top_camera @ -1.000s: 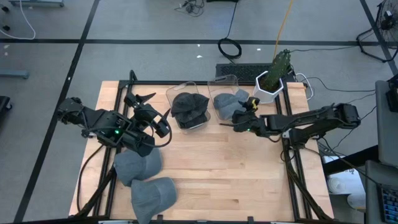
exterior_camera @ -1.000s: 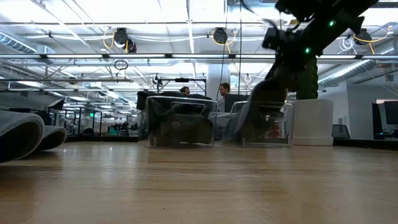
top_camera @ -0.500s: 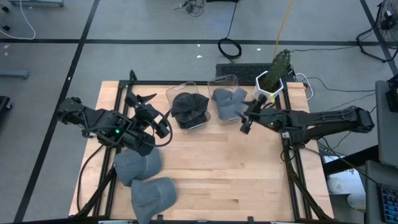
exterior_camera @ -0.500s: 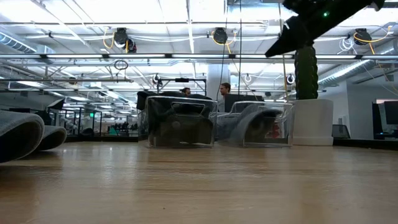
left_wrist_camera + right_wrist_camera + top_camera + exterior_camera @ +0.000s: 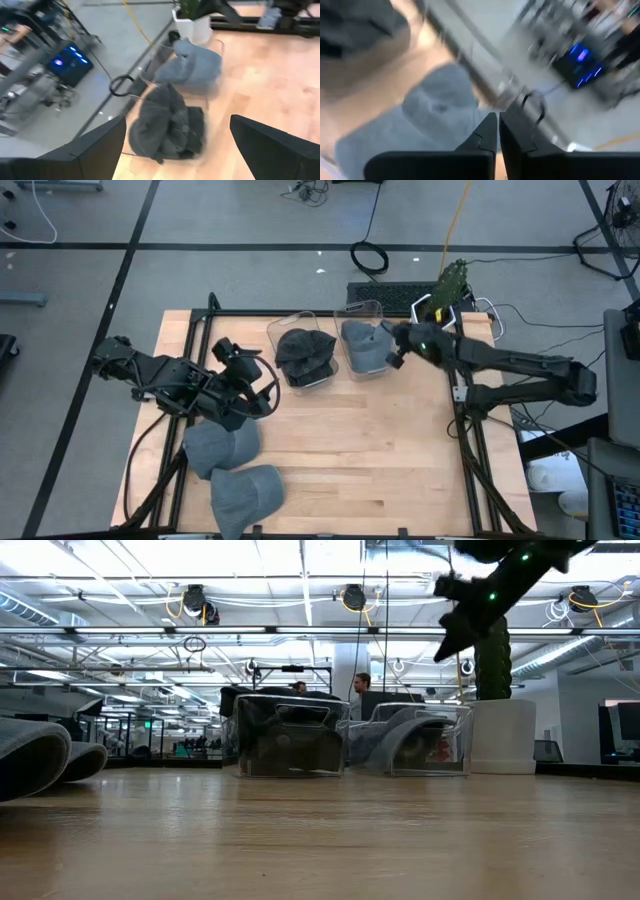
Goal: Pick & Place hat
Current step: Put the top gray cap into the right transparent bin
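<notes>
Counter (image 5: 350, 450) first: a wooden top with two clear bins at its far edge and two grey hats lying loose at its near left corner. The left bin (image 5: 303, 358) holds a dark hat (image 5: 305, 350); the right bin (image 5: 366, 340) holds a light grey hat (image 5: 362, 343) that sits inside with part of it riding up toward the rim. The loose hats, one (image 5: 221, 446) just beside the left arm and another (image 5: 245, 491) nearer the counter's front edge, are not yet placed.

The right hand (image 5: 394, 360) hangs just past the right bin's rim with its fingers pressed together on nothing, so the judged step is pressing the light grey hat down into the bin. To do it well, keep the fingers shut and push down gently, so the fingers do not snag the light grey hat or knock the bin's wall.

The left hand (image 5: 262, 387) is spread wide and empty, above the counter between the nearer loose hat and the left bin. It looks best placed for the next pick: come down over the hat's crown, pinch a good fold of cloth, and keep away from the right arm's path.
</notes>
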Controlling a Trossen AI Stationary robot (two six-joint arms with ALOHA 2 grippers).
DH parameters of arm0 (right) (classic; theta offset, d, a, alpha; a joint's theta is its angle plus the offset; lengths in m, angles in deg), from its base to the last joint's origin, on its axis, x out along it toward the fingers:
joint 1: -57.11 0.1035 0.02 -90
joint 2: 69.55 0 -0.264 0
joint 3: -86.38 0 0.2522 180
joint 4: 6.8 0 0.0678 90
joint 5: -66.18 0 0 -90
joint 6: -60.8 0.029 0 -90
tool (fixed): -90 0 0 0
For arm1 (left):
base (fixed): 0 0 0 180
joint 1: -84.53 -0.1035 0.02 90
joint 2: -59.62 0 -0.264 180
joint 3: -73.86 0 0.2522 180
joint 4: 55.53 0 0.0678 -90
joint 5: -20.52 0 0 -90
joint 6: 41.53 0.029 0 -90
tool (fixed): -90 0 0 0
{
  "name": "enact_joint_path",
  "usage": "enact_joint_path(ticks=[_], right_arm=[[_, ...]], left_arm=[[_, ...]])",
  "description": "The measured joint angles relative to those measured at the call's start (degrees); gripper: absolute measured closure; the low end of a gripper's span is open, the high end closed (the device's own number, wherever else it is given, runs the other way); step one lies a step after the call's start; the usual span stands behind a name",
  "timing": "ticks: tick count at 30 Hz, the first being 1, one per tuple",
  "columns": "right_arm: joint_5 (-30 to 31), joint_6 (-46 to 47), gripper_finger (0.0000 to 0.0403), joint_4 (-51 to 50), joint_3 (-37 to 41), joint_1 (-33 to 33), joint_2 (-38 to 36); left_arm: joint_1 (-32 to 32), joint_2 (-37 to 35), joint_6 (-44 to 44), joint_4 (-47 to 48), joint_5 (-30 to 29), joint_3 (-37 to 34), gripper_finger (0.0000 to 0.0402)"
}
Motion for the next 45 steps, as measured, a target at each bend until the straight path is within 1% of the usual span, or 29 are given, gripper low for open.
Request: enact_joint_path(ticks=[2,4,8,11,14,18,25,28,33,41,45], right_arm=[[-5.43,1.48,0.0400,-5.04,-2.22,-3.94,2.33],[-9.32,2.49,0.0402,-7.12,-2.92,-7.19,4.82],[-11.40,2.36,0.0403,-7.67,-2.97,-12.69,10.26],[-15.10,2.71,0.0403,-7.31,-2.96,-15.58,13.70],[-18.06,2.89,0.0403,-5.57,-2.97,-16.72,16.05],[-22.40,3.63,0.0403,-2.76,-2.97,-16.57,17.63],[-32.38,4.29,0.0403,0.05,-2.99,-16.23,19.24],[-32.69,4.19,0.0403,2.37,-2.99,-16.17,19.22],[-32.50,2.16,0.0403,3.33,-2.99,-16.30,19.50],[-31.65,-0.79,0.0403,6.46,-2.98,-15.78,27.99],[-28.68,-0.76,0.0403,6.32,-3.02,-14.40,27.97]], left_arm=[[0.00,0.00,0.01,-0.05,2.10,0.00,0.0036],[0.00,0.00,0.00,-0.12,3.93,0.00,0.0036],[0.00,0.00,0.02,-0.16,6.76,0.00,0.0036],[0.00,0.00,0.01,-0.16,8.13,0.00,0.0036],[0.00,0.00,0.02,-0.16,8.58,0.00,0.0036],[0.00,0.00,0.02,-0.16,8.62,0.00,0.0036],[0.00,0.00,0.02,-0.16,8.66,0.00,0.0036],[0.00,0.00,0.02,-0.15,8.68,0.00,0.0036],[0.00,0.00,0.02,-0.14,8.69,0.00,0.0036],[0.00,0.00,0.02,-0.14,8.69,0.00,0.0036],[0.00,0.00,0.02,-0.14,8.69,0.00,0.0036]])
